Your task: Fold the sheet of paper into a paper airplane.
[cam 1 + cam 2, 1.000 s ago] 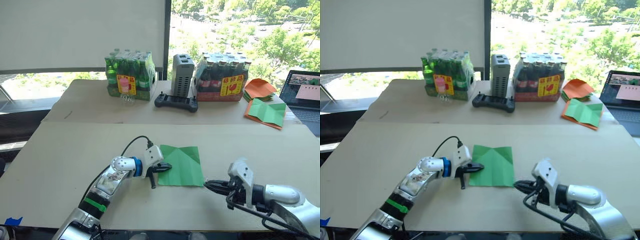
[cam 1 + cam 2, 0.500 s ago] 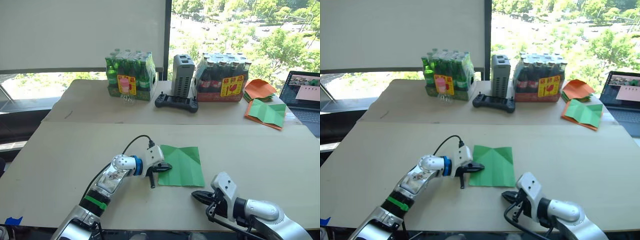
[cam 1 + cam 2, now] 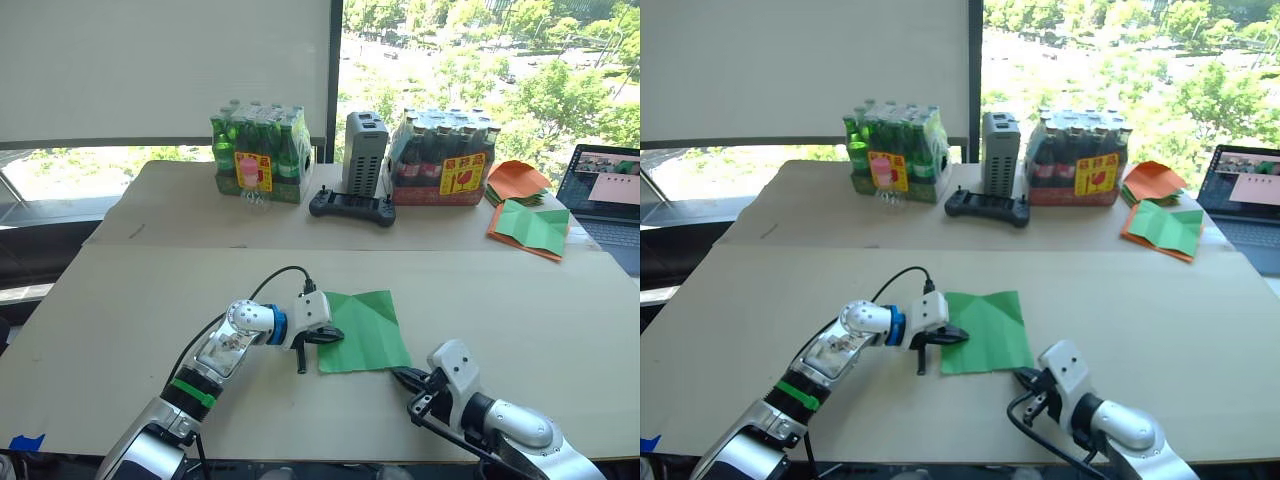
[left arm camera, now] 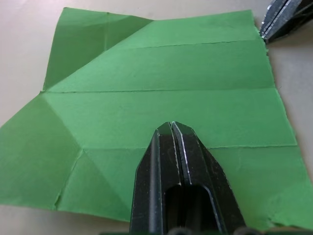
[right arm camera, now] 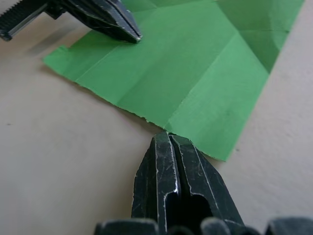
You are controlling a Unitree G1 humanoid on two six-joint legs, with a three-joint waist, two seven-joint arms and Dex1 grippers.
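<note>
The sheet of paper point(image 3: 368, 328) lies flat on the near table, bright green with crease lines and both far corners opened out. My left gripper point(image 3: 336, 334) is shut, its tip resting on top of the sheet point(image 4: 171, 73) just inside the left edge. My right gripper point(image 3: 401, 375) is also shut, low over the table, its tip touching the sheet's point(image 5: 195, 63) near edge close to the near right corner. In the left wrist view the right gripper's fingertips point(image 4: 281, 19) sit at the sheet's opposite corner. No folded dart shape is in view.
On the far table stand a pack of green bottles point(image 3: 258, 155), a grey box point(image 3: 364, 150), a black controller point(image 3: 351, 205) and a pack of dark bottles point(image 3: 445, 155). Far right lie orange papers point(image 3: 520, 178), a green sheet with orange edges point(image 3: 530, 228) and a laptop point(image 3: 605, 190).
My right arm drew back toward the table's front edge and shifted left, then brought its tip up to the sheet's near right corner. The left gripper stayed on the left edge.
</note>
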